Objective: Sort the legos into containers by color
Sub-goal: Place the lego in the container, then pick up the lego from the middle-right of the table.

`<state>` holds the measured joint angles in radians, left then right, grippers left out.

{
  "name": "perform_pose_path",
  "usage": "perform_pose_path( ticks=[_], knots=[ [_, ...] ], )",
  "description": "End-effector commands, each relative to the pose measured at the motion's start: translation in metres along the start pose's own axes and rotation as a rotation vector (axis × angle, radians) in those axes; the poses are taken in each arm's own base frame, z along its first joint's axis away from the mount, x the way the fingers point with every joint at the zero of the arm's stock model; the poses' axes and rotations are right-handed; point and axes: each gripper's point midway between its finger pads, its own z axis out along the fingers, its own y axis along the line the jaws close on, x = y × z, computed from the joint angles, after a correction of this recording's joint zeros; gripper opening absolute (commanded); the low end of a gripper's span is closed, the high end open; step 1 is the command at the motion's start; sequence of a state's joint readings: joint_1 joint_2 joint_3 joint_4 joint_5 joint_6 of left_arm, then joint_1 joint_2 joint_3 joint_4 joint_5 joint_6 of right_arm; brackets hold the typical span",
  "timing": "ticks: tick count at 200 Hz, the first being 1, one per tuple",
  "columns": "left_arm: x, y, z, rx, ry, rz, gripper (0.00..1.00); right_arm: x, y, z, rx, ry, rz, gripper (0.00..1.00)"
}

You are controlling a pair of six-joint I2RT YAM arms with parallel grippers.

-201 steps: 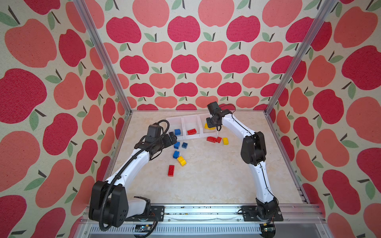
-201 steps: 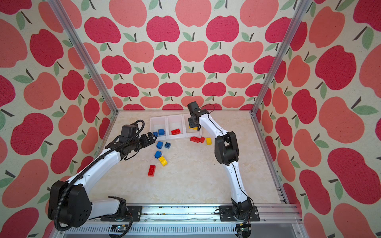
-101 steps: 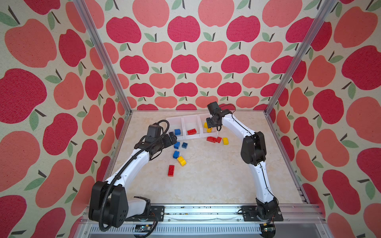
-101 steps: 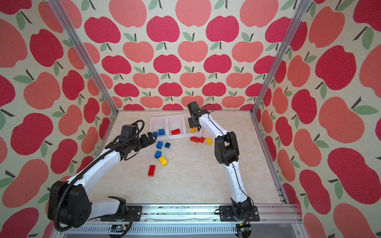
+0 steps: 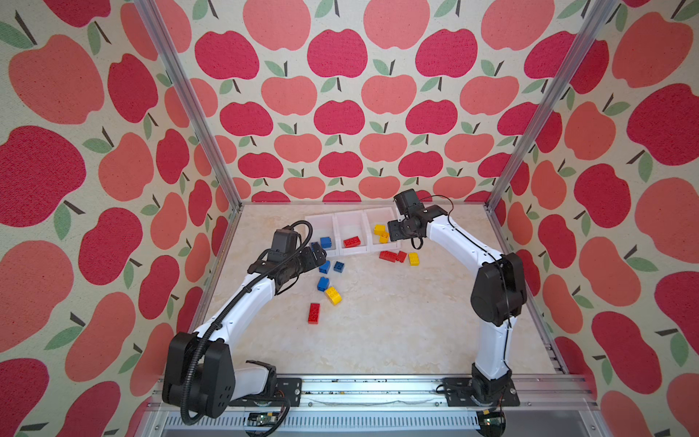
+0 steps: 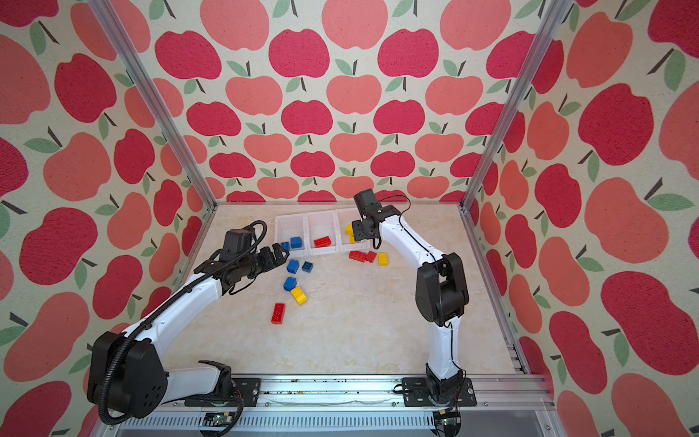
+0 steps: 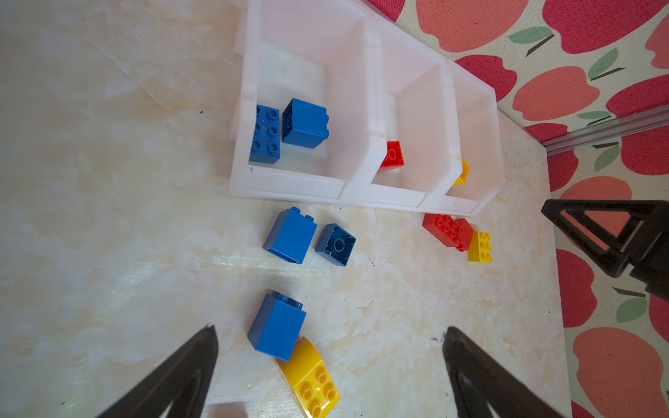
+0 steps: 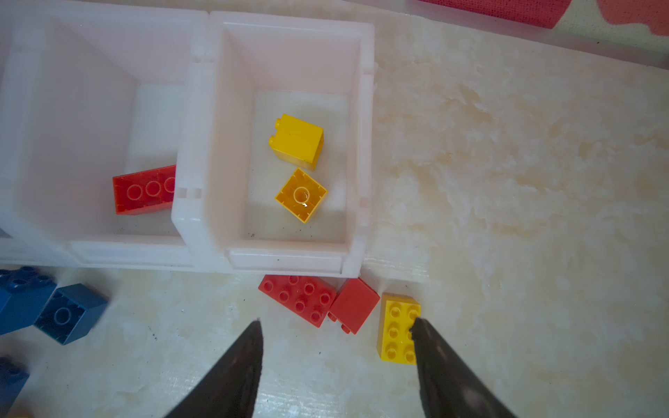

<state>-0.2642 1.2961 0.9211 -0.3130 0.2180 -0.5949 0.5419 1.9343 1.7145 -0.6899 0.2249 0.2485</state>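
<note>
- Legos (image 5: 322, 283) lie loose on the table (image 5: 378, 333) before three white containers (image 5: 350, 227), some inside.
- Right gripper (image 8: 336, 322), parted and empty, hangs by the yellow bin (image 8: 289, 258); a loose yellow oblong brick (image 8: 396, 325) lies nearest, long axis crosswise to its closing line.
- Left gripper (image 7: 330, 328), wide and empty, faces blue bricks (image 7: 277, 325).

Containers (image 5: 350, 225) white. Legos (image 5: 313, 313) red, blue, yellow. Tabletop (image 5: 397, 333) cream, marbled. Walls (image 5: 340, 113) apple print, red and coral, green leaves.
</note>
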Motion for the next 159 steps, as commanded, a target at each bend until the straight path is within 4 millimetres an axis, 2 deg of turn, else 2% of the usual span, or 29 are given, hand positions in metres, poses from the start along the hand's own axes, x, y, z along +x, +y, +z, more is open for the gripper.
perform_pose_path(
  ticks=[1,37,86,159],
  knots=[
    [-0.005,-0.005,0.000,0.002,-0.008,-0.010,0.99,0.014,-0.007,-0.009,-0.012,0.005,0.036,0.67],
    [-0.004,-0.006,0.000,0.005,-0.005,-0.007,0.99,0.041,-0.021,-0.014,-0.009,0.044,0.047,0.66],
    [-0.003,-0.008,0.000,0.010,-0.003,-0.007,0.99,0.077,-0.043,0.004,0.018,0.114,0.077,0.65],
    [-0.002,-0.007,-0.001,0.007,-0.002,-0.007,0.99,0.095,-0.058,0.044,0.028,0.188,0.093,0.64]
  ],
)
